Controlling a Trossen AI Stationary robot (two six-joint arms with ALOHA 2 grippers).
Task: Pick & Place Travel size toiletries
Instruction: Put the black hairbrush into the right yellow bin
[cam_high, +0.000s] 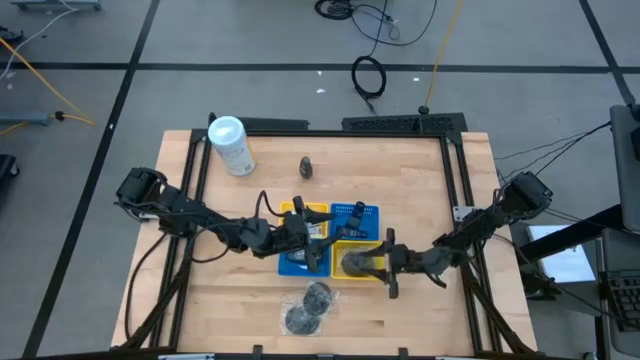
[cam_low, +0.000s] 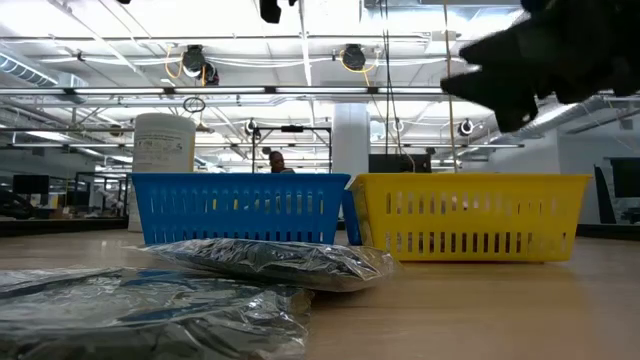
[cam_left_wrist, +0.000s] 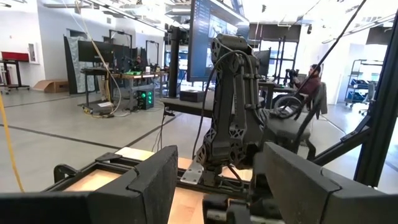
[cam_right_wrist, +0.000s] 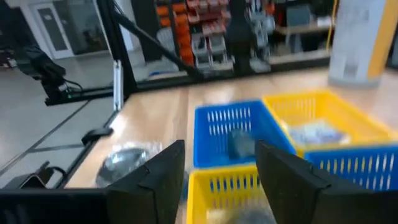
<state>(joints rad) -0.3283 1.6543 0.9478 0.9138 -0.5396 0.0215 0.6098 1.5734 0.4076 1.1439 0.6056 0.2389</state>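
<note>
Plastic baskets (cam_high: 357, 212) mid-tabletop already hold several toiletries, and we judge the job partly done: two wrapped discs (cam_high: 309, 307) near the front edge and a dark mini bottle (cam_high: 307, 166) toward the back remain, while the right gripper (cam_high: 388, 264) hangs parted and empty over the yellow basket (cam_high: 343, 247), the left gripper (cam_high: 312, 245) parted over the blue basket (cam_high: 296, 264)

Both arms are dark, jointed and slim, with black cables looping along the left arm (cam_high: 190, 215) and right arm (cam_high: 480, 225). Each ends in two blocky, matte black fingers (cam_left_wrist: 143, 186), flat-faced and wedge-shaped.
</note>
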